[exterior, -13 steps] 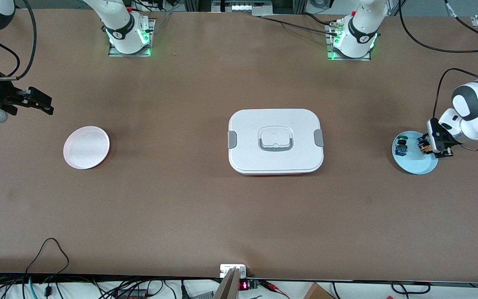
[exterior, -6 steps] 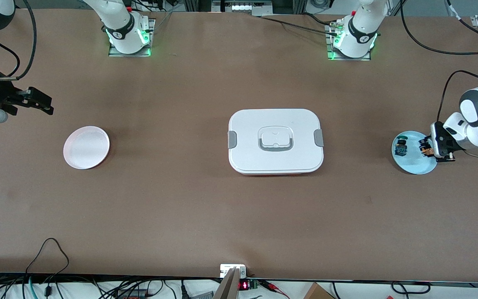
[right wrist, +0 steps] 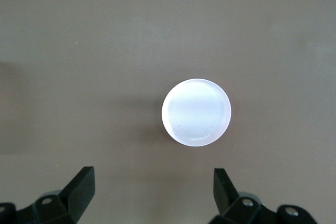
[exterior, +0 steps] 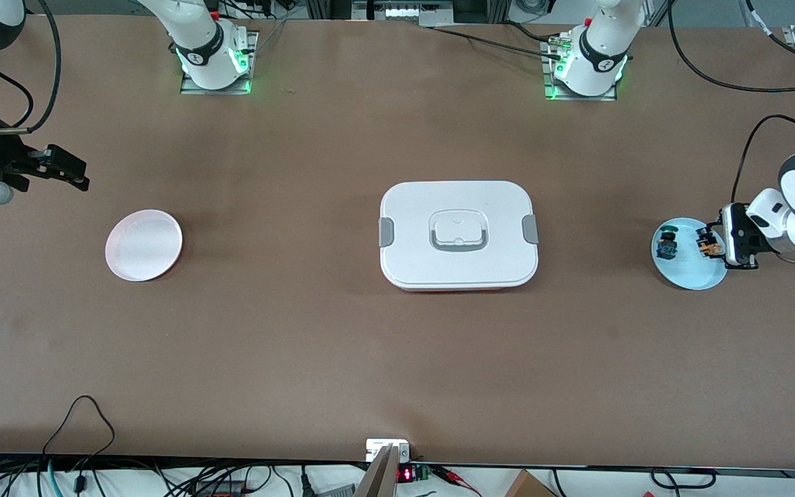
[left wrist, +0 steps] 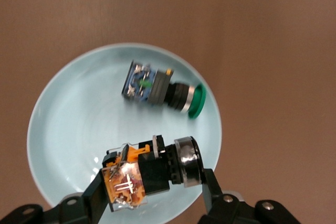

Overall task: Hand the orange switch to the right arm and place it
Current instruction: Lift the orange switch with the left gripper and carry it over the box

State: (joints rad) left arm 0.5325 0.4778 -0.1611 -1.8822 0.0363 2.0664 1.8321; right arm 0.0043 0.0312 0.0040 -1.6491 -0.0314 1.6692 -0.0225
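The left gripper [left wrist: 152, 195] has its fingers [left wrist: 97, 198] clamped across the orange switch [left wrist: 149, 169], one finger at the orange block end and the other at the ringed black end, so the part is pinched along its length and lies level between them. In the front view the same left gripper [exterior: 715, 246] carries the orange switch [exterior: 707, 243] over the pale blue dish [exterior: 691, 276], toward the edge of the dish on the left arm's side; the wrist view shows the dish [left wrist: 63, 124] spread out under the held part, which suggests the switch is lifted off the dish rather than resting in it, though the gap cannot be read for certain. A lengthwise hold like this probably leaves the middle of the body free for another gripper to take. In the dish lies the green-capped switch [left wrist: 163, 88], on its side and apart from the held one; it is not part of this job. Well away from the dish, toward the right arm's end of the table, the right gripper [right wrist: 152, 192] waits with its fingers spread wide and nothing between them, hanging near the white dish [right wrist: 196, 113], likely the place meant for the switch. Between the two dishes sits the closed white lunch box [exterior: 458, 235], which the handover will probably happen over or near.
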